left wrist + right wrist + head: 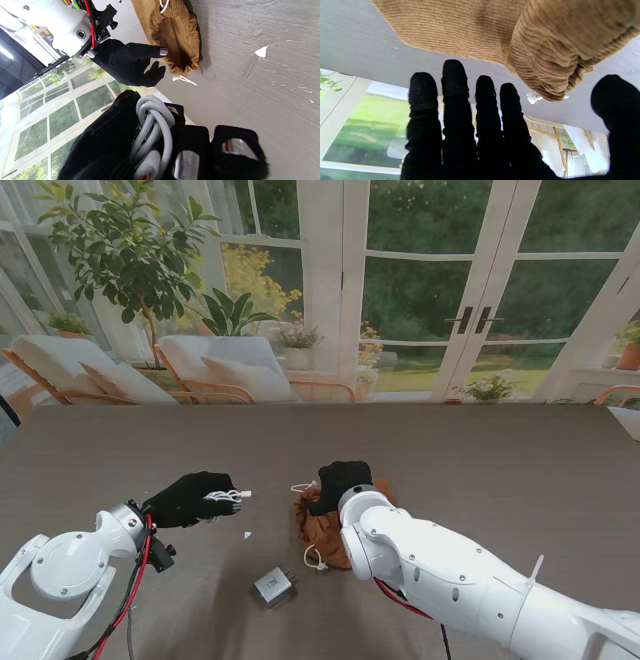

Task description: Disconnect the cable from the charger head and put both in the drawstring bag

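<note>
The cable is white and is being held as a bundle of loops inside the left hand, whose black-gloved fingers are being kept curled around it; one end is seen sticking out past the fingertips toward 3 o'clock in the stand view. It is seen parted from the charger, a small silvery block with its prongs pointing toward 3 o'clock, which is lying flat on the table at about 5 o'clock from the left hand and just beside the bag's near left corner.

The bag is of tan ribbed cloth, crumpled, with a white drawstring showing at its near edge and another bit at its far left. In the left wrist view its gathered mouth is seen facing that hand.

The right hand is being held over the bag's far end, at 3 o'clock from the left hand and well apart from it. Its fingers are seen stretched out side by side, the thumb spread wide, with nothing grasped. Whether the palm is resting on the cloth cannot be told.

A small white scrap is lying on the table between the left hand and the charger.
</note>
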Available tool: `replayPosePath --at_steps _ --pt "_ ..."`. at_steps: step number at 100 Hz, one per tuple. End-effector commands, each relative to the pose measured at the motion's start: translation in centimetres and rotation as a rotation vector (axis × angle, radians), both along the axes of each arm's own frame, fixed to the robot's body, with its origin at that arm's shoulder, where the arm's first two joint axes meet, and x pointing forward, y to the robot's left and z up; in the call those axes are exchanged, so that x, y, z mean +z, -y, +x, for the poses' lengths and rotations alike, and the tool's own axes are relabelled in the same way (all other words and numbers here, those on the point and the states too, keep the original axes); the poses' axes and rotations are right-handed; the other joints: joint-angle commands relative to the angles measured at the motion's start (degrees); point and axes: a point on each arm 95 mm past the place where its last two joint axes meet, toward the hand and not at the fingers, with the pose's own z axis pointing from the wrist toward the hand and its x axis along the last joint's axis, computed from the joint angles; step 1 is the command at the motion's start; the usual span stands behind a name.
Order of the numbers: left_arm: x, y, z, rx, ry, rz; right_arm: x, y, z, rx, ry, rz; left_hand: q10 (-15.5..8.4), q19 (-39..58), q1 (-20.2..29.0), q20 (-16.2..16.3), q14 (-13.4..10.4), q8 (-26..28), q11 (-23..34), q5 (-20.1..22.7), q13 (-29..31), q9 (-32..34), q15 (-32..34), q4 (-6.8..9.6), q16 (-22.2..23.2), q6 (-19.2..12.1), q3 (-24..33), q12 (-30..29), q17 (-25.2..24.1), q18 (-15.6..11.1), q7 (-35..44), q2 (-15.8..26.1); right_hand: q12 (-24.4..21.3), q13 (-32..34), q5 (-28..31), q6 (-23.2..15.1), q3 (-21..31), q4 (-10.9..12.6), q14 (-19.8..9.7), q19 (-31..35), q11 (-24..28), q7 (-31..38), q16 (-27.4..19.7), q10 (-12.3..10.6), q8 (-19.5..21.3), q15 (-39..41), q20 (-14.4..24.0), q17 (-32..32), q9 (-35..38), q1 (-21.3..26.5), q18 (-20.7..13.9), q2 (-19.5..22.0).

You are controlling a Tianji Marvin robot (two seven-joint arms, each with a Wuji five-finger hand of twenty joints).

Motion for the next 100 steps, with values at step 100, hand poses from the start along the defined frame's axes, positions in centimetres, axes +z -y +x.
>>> replayPosePath --at_steps 100 --pt "-0.5 0.4 -0.4 -0.015 -0.039 0.012 -2.6 -0.7 0.4 -0.028 -0.106 0.041 -0.44 14.82 9.91 -0.45 -2.25 1.92 5.83 5.77 1.86 6.44 6.56 4.74 -0.67 -6.98 12.27 1.24 2.71 1.19 15.57 7.78 12.08 20.14 10.85 0.24 20.33 -8.65 -7.32 21.06 15.49 26.86 11.07 -0.18 -3.23 32.97 4.72 8.93 22.35 17.51 -0.54 2.15"
